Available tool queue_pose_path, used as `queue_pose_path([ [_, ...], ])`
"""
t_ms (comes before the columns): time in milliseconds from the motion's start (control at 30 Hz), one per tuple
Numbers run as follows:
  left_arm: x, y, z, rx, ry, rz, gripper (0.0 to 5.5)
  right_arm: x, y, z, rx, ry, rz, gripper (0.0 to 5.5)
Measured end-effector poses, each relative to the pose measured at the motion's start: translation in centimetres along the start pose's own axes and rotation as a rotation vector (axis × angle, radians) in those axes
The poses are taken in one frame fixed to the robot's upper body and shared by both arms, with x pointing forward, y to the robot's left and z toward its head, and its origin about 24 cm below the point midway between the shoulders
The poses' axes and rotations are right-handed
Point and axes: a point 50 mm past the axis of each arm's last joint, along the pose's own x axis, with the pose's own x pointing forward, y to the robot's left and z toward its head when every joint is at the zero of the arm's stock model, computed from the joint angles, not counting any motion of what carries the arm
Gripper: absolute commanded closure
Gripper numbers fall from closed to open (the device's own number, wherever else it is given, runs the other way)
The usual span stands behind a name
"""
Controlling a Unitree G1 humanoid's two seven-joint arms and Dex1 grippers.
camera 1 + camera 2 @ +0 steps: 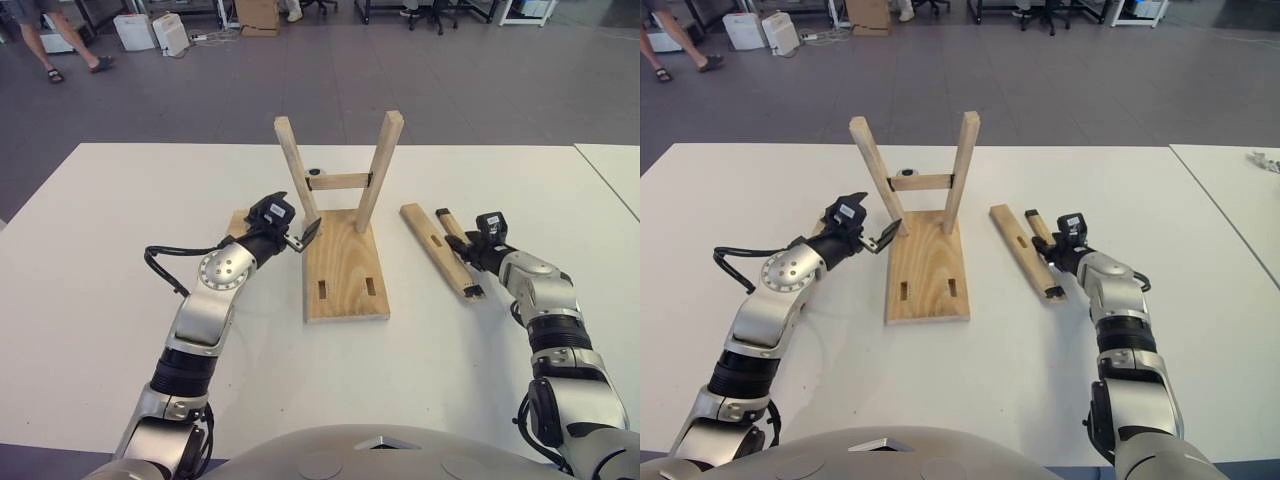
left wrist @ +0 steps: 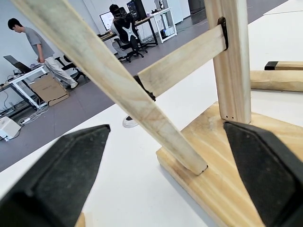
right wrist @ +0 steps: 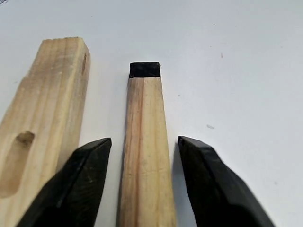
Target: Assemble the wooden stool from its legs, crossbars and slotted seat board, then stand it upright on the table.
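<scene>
Two legs [image 1: 383, 165] stand in seat board [image 1: 345, 285]; right claw [image 3: 142, 142] straddles crossbar [image 3: 144, 113].

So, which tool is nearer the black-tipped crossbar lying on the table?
Right. The right tool straddles the black-tipped crossbar; the left tool sits across the seat board, at a standing leg.

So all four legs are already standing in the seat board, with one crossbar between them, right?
Not quite: only two legs stand in the seat board, with one crossbar between them. The left eye view shows the board's other two slots empty.
</scene>
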Motion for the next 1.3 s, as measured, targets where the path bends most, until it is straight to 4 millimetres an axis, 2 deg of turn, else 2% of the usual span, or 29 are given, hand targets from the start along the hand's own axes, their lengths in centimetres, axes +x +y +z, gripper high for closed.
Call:
queue_pose_path([
  [167,-0.1,-0.5,1.4,-0.107,-0.058,-0.009,1.08,-0.2,0.1,-0.2,0.001,-0.005,0.007,4.19],
  [300,-0.1,-0.7,3.2,-0.228,-0.130,-0.023,1.08,-0.4,0.1,-0.5,-0.004,-0.019,-0.010,4.20],
  [400,-0.1,-0.1,5.7,-0.338,-0.238,-0.026,1.08,-0.5,-0.2,-0.3,-0.016,-0.069,-0.087,4.20],
  [433,-0.2,0.4,6.4,-0.396,-0.272,-0.024,1.08,-0.7,-0.4,0.5,-0.027,-0.118,-0.115,4.20],
  [467,-0.2,0.8,7.4,-0.450,-0.314,-0.024,1.08,-1.0,-0.5,1.9,-0.044,-0.192,-0.130,4.20],
  [500,-0.3,1.2,8.7,-0.520,-0.370,-0.040,1.08,-1.7,-0.3,4.1,-0.079,-0.302,-0.143,4.20],
  [567,-0.4,1.8,11.3,-0.617,-0.477,-0.087,1.08,-3.8,1.4,10.0,-0.185,-0.570,-0.113,4.20],
  [600,-0.5,2.1,12.5,-0.669,-0.524,-0.114,1.08,-5.4,3.1,13.1,-0.246,-0.715,-0.066,4.20],
  [633,-0.6,2.3,13.4,-0.698,-0.556,-0.128,1.08,-6.6,4.5,15.0,-0.296,-0.808,-0.017,4.20],
  [667,-0.7,2.5,14.6,-0.739,-0.600,-0.157,1.27,-8.4,7.2,17.2,-0.369,-0.933,0.082,4.20],
  [733,-0.8,2.5,16.6,-0.804,-0.659,-0.220,1.64,-10.8,12.6,18.9,-0.464,-1.078,0.302,4.20],
  [767,-0.9,2.2,17.2,-0.821,-0.675,-0.258,1.73,-11.5,14.8,19.2,-0.482,-1.113,0.388,4.20],
  [867,-1.1,1.4,17.1,-0.852,-0.655,-0.305,2.31,-11.2,17.4,18.5,-0.521,-1.086,0.470,4.20],
  [967,-1.1,0.5,15.5,-0.882,-0.607,-0.314,2.99,-11.1,17.4,18.5,-0.555,-1.078,0.448,4.20],
  [1033,-1.4,0.7,14.8,-0.908,-0.610,-0.302,3.48,-11.1,17.3,18.4,-0.590,-1.067,0.441,4.20],
  [1167,-1.4,2.0,15.1,-0.911,-0.631,-0.285,4.13,-10.9,17.6,17.9,-0.623,-1.043,0.473,4.20],
  [1300,-1.5,2.0,15.4,-0.925,-0.636,-0.283,4.84,-10.8,17.6,17.4,-0.624,-1.022,0.506,4.20],
])
